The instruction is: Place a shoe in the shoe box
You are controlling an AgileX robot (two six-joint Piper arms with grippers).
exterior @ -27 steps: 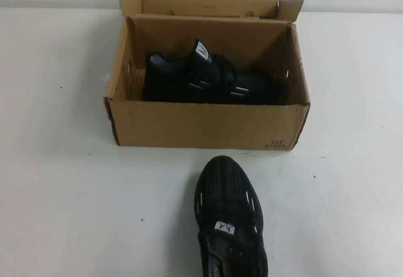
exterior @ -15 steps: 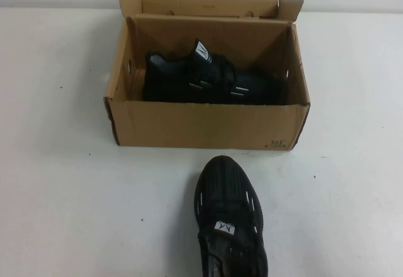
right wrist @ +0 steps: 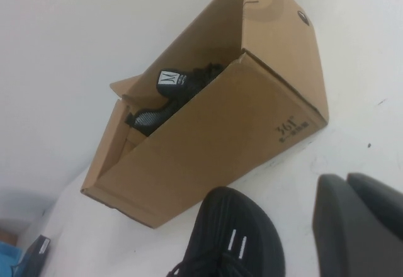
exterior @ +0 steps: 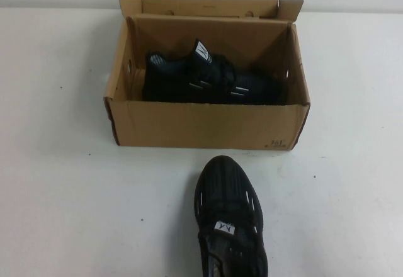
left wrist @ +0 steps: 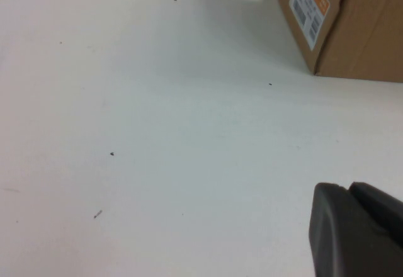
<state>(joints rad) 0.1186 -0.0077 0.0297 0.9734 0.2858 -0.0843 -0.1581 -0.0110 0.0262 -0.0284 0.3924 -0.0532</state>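
Left hand [left wrist: 356, 230]: low over bare counter [left wrist: 157, 132], a little off one corner of the shoe box [left wrist: 352, 25]; only a dark edge of it shows, but it is closed.
Right hand [right wrist: 359, 226]: raised clear of the loose shoe [right wrist: 233, 239]; again only a dark edge shows, but it is closed; it grips nothing visible.
Loose shoe [exterior: 228, 217]: black, upright on the counter, toe toward the box, apart from its front wall.
Shoe box [exterior: 208, 123]: open cardboard, flaps up, beyond the loose shoe.
Boxed shoe [exterior: 204, 79]: black, already lying inside along the back wall.
Progress: judged at the start; neither hand touches the loose shoe, and grasp, lift and placement remain.
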